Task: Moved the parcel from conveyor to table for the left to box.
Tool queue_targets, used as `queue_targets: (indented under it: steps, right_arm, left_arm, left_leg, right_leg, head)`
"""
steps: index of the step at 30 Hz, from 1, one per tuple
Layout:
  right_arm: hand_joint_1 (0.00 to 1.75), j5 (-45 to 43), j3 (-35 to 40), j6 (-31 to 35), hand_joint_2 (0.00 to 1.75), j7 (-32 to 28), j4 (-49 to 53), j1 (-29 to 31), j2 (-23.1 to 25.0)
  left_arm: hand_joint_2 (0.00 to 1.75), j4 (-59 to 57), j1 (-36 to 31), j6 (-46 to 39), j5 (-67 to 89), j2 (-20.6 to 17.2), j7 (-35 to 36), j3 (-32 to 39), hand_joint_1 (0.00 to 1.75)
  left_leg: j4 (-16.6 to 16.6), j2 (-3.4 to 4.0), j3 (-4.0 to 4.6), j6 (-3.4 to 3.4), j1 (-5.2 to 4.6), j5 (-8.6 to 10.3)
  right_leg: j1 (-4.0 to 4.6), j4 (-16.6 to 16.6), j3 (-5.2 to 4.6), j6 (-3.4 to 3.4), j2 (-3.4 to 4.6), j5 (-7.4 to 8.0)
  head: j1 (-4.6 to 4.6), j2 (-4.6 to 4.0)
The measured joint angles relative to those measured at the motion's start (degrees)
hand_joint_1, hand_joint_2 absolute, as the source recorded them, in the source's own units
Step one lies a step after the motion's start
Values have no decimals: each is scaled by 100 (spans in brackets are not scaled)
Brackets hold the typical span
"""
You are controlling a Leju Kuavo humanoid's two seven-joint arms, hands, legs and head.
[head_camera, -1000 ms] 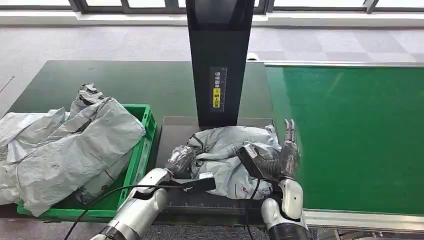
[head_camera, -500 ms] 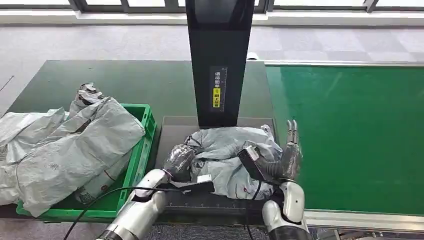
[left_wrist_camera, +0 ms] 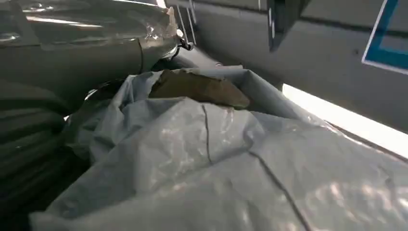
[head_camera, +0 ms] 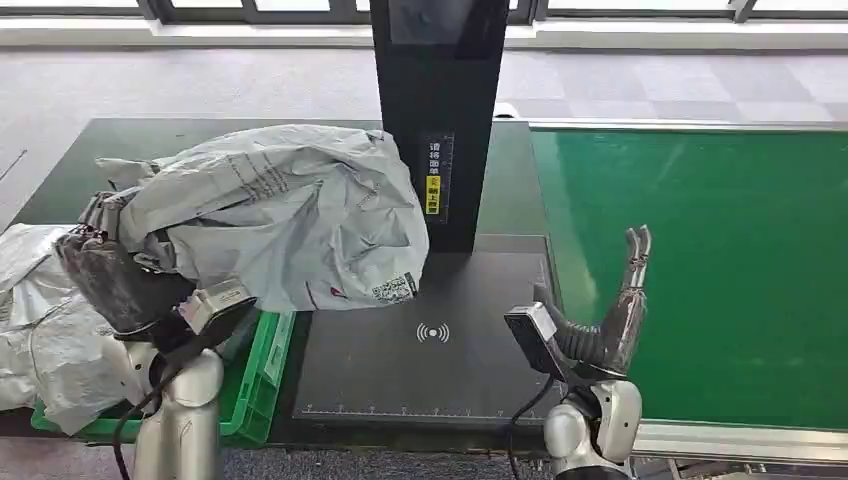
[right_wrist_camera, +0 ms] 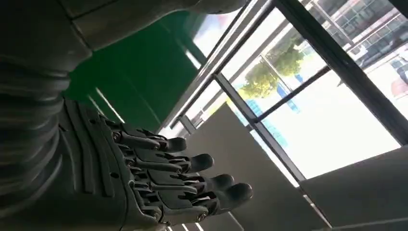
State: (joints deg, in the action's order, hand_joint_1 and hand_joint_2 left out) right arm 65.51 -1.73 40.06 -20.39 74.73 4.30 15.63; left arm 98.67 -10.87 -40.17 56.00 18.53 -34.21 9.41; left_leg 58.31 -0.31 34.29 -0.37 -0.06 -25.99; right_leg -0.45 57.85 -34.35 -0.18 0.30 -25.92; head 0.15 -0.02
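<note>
The grey plastic parcel [head_camera: 285,215] hangs in the air over the left of the table, its right end above the dark scan pad [head_camera: 430,345]. My left hand [head_camera: 110,280] grips its left end, above the green crate [head_camera: 262,355]. The left wrist view looks closely at the crumpled grey parcel [left_wrist_camera: 216,163], which hides the fingers. At the seam between pad and green conveyor [head_camera: 700,260], my right hand [head_camera: 610,320] is raised, fingers apart and pointing up, holding nothing. In the right wrist view the right hand [right_wrist_camera: 159,183] is spread against the windows.
The green crate holds several other grey parcels [head_camera: 50,340] that spill over its left side. A black scanner post [head_camera: 437,120] stands at the back of the pad, right beside the lifted parcel. The conveyor belt runs along the right.
My left hand has lifted the parcel off the scan pad and swung it left and up, over the crate. The right hand has let go and drawn back slightly right, fingers spread.
</note>
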Motion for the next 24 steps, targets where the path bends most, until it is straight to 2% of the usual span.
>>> queue_targets:
  steps: [3,10,22,23,24]
  right_arm:
    - [0,-2,-7,0,175,-7,52,-5,0]
    - [0,-404,-210,0,175,-559,349,-64,17]
    - [0,-710,-419,2,175,-750,712,-130,26]
    - [0,-754,-472,2,175,-793,782,-146,26]
    - [0,-752,-496,2,175,-778,907,-164,26]
  left_arm:
    - [175,232,33,2,-2,0,-2,84,175]
    - [175,819,82,2,168,-9,50,232,175]
    - [175,1367,99,2,-31,-13,-109,350,175]
    - [175,1459,101,2,37,-15,-46,401,175]
    - [175,1473,105,7,574,-17,558,506,175]
  left_leg:
    - [1,-1,0,1,-1,1]
    - [2,-3,0,1,-2,1]
    - [1,-2,-1,0,-2,0]
    - [1,-2,-1,0,-2,0]
    - [1,2,-3,0,-2,0]
  right_leg:
    - [-1,0,2,2,-1,2]
    - [-2,0,2,3,-1,3]
    - [-2,0,0,2,-1,1]
    - [-2,0,0,2,-1,1]
    - [-2,0,-3,2,1,1]
  head:
    - [0,0]
    - [0,0]
    - [0,0]
    - [0,0]
    - [0,0]
